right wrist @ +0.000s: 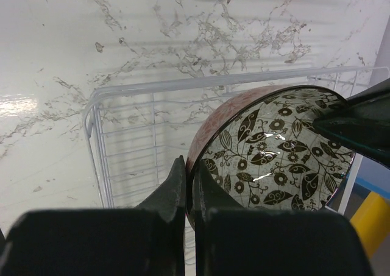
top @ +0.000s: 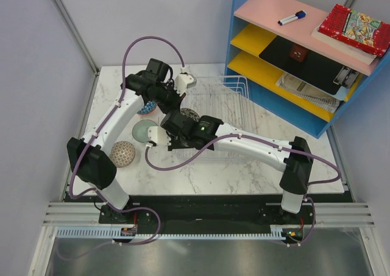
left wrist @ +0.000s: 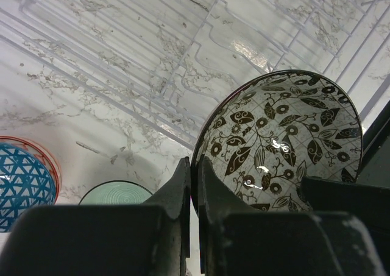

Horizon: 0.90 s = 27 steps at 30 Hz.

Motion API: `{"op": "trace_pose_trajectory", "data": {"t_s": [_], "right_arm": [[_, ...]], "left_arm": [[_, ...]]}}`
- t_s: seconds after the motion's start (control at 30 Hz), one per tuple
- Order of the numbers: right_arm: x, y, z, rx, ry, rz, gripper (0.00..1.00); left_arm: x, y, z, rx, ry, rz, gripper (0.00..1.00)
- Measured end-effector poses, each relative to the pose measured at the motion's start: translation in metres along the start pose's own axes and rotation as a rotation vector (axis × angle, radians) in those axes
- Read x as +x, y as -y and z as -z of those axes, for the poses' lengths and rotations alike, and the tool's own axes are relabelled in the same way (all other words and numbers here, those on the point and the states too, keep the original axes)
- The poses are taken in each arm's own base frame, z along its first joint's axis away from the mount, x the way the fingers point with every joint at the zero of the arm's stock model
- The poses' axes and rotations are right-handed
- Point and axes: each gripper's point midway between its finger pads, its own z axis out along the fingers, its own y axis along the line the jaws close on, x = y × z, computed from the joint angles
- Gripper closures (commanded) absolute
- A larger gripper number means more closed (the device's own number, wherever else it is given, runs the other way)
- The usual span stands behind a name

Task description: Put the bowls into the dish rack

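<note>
A bowl with a black leaf pattern inside and a reddish outside (top: 189,114) is held on edge over the left end of the wire dish rack (top: 237,105). My left gripper (top: 180,105) is shut on its rim from the far side. My right gripper (top: 177,123) is shut on its rim from the near side. The left wrist view shows the bowl (left wrist: 280,136) pinched in the gripper (left wrist: 194,166) above the rack wires (left wrist: 183,56). The right wrist view shows the bowl (right wrist: 274,148) pinched in the gripper (right wrist: 190,166) over the rack's corner (right wrist: 134,136).
Three more bowls sit on the marble table left of the rack: a blue triangle-patterned one (top: 146,109), a pale green one (top: 144,130) and an upturned patterned one (top: 122,154). A blue shelf unit (top: 304,56) stands at the back right.
</note>
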Motion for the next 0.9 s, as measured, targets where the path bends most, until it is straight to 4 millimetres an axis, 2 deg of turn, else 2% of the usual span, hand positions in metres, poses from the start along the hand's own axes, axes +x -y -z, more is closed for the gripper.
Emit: {"op": "trace_pose_trajectory", "data": {"t_s": [0.13, 0.17, 0.2, 0.23, 0.43, 0.6, 0.73, 0.83, 0.9], "right_arm": [[0.000, 0.001, -0.004, 0.020, -0.045, 0.013, 1.00], [0.001, 0.000, -0.005, 0.023, -0.055, 0.018, 1.00], [0.002, -0.001, -0.006, 0.026, -0.064, 0.022, 1.00], [0.003, -0.001, -0.007, 0.029, -0.072, 0.024, 1.00], [0.001, -0.007, -0.011, 0.006, -0.065, 0.040, 1.00], [-0.002, -0.012, -0.012, -0.003, -0.054, 0.043, 1.00], [-0.002, -0.012, -0.016, 0.003, -0.049, 0.031, 1.00], [0.004, -0.015, -0.023, 0.001, -0.056, 0.007, 1.00], [0.010, -0.016, -0.027, -0.008, -0.061, -0.015, 1.00]], "left_arm": [[0.001, -0.003, 0.001, -0.014, -0.006, 0.006, 0.98], [0.002, -0.003, 0.001, -0.014, -0.008, 0.006, 0.95], [0.003, -0.003, 0.001, -0.014, -0.010, 0.007, 0.88], [0.003, -0.003, 0.001, -0.014, -0.011, 0.007, 0.69], [-0.003, 0.005, -0.002, 0.015, 0.009, -0.006, 0.35], [-0.009, 0.008, -0.003, 0.022, 0.027, -0.018, 0.23], [-0.016, 0.003, 0.000, -0.007, 0.063, -0.023, 0.03], [-0.027, -0.008, 0.014, -0.075, 0.129, -0.020, 0.00], [-0.036, -0.020, 0.034, -0.140, 0.197, -0.005, 0.00]]}}
